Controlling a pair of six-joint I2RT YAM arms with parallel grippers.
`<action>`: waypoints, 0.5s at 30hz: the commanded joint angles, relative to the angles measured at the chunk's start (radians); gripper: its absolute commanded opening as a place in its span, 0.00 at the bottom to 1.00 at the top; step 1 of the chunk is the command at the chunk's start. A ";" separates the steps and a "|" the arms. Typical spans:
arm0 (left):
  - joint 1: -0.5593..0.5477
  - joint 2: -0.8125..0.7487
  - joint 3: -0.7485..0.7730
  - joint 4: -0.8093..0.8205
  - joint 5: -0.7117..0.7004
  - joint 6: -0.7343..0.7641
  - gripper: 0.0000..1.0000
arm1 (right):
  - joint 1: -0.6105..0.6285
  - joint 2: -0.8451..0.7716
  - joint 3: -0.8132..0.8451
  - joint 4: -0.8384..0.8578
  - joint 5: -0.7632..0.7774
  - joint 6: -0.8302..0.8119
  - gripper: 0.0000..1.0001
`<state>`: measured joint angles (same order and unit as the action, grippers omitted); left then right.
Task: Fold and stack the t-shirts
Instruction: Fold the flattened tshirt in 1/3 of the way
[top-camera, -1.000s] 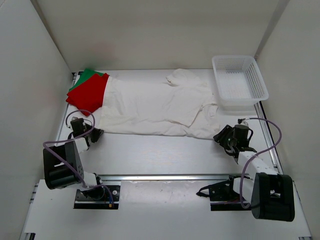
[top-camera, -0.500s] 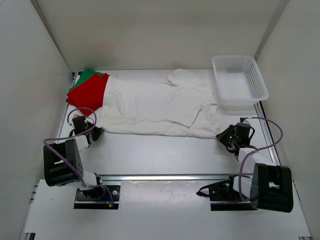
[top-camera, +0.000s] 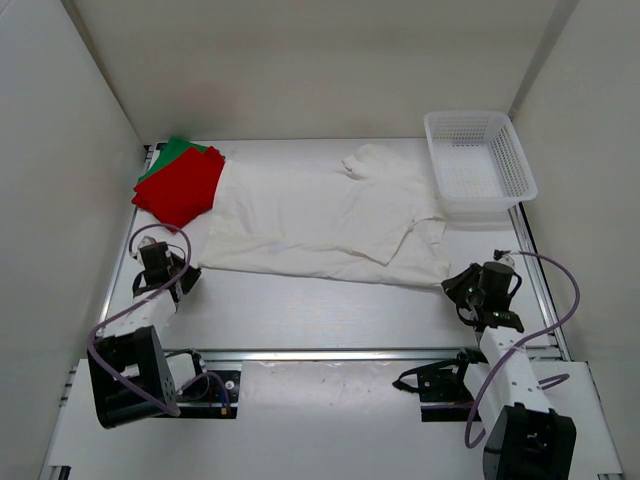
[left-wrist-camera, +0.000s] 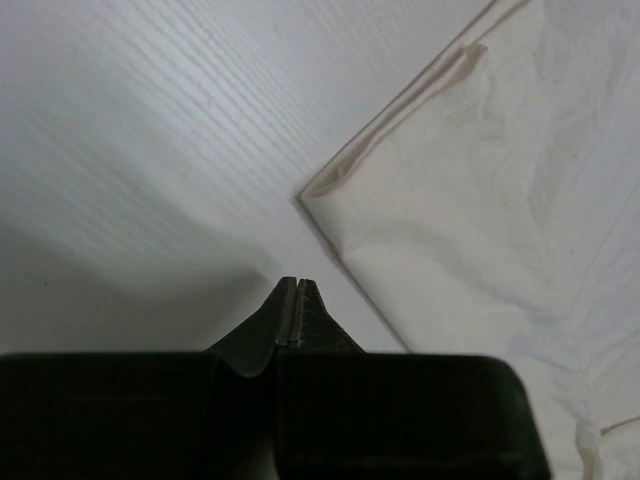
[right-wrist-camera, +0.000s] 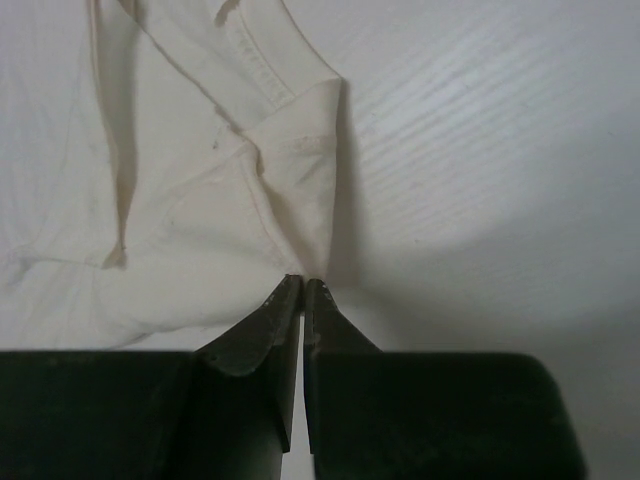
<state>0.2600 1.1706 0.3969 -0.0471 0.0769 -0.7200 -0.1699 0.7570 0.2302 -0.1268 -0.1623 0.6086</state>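
A white t-shirt (top-camera: 320, 215) lies spread flat across the middle of the table. A red t-shirt (top-camera: 182, 187) sits folded at the far left on top of a green t-shirt (top-camera: 172, 152). My left gripper (top-camera: 188, 270) is by the white shirt's near left corner. In the left wrist view it (left-wrist-camera: 290, 283) is shut on nothing, and the shirt's hem corner (left-wrist-camera: 310, 192) lies a little beyond its tips. My right gripper (top-camera: 450, 283) is at the near right corner. In the right wrist view it (right-wrist-camera: 303, 280) is shut, with a fold of the white cloth (right-wrist-camera: 290, 200) pinched at its tips.
A white mesh basket (top-camera: 478, 116) stands at the far right corner, just beyond the shirt's right sleeve. White walls close in the left, right and back sides. A metal rail (top-camera: 330, 352) runs along the table's near edge.
Both grippers have shut. The right arm has drawn back a little toward the near edge, dragging the white shirt's near right corner with it. The left arm has drawn back a little without taking the cloth.
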 joint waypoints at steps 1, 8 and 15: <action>0.024 -0.060 -0.027 -0.101 -0.039 0.063 0.00 | -0.054 -0.065 0.003 -0.147 0.027 0.011 0.00; 0.087 -0.169 -0.098 -0.105 0.052 0.062 0.01 | -0.046 -0.077 0.084 -0.241 0.035 -0.010 0.00; 0.027 -0.017 -0.043 0.018 0.098 -0.058 0.40 | -0.065 -0.079 0.029 -0.151 -0.055 -0.024 0.00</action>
<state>0.2947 1.0916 0.3141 -0.1059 0.1265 -0.7238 -0.2260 0.6899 0.2729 -0.3321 -0.1745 0.5949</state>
